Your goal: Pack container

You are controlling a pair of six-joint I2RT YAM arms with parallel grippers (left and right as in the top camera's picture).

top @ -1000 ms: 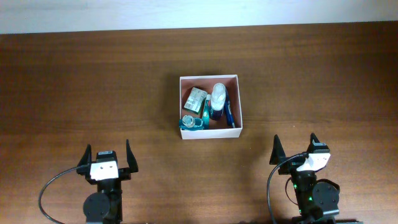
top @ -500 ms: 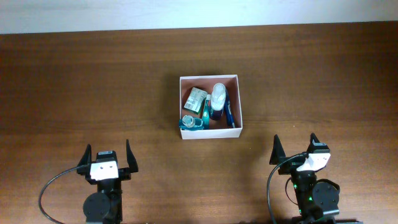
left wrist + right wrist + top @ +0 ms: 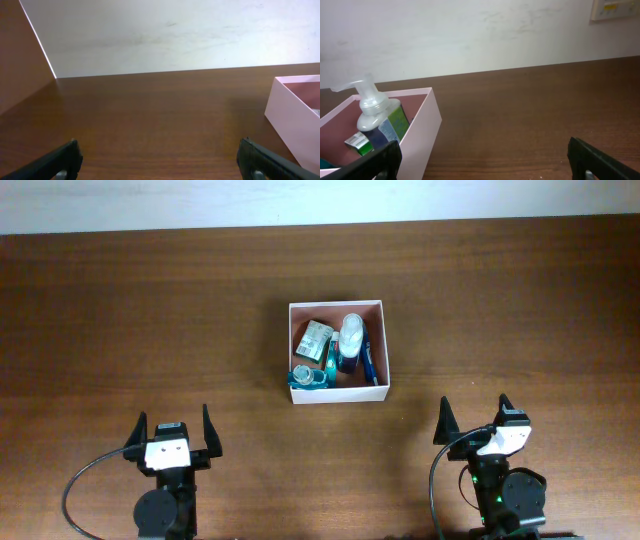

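Observation:
The container (image 3: pixel 385 348), a square white box with a reddish-brown inside, sits at the middle of the table. In it lie a white pump bottle (image 3: pixel 350 338), a teal glass bottle (image 3: pixel 306 376), a small packet (image 3: pixel 314 338) and a blue pen-like item (image 3: pixel 368 362). My left gripper (image 3: pixel 172 426) is open and empty near the front edge, far left of the box. My right gripper (image 3: pixel 475 418) is open and empty at the front right. The container's corner shows in the left wrist view (image 3: pixel 295 115) and its wall in the right wrist view (image 3: pixel 422 135), with the pump bottle (image 3: pixel 375 117).
The brown wooden table (image 3: pixel 150 320) reaches to a white wall at the back. A wall plate (image 3: pixel 615 9) shows at the upper right of the right wrist view.

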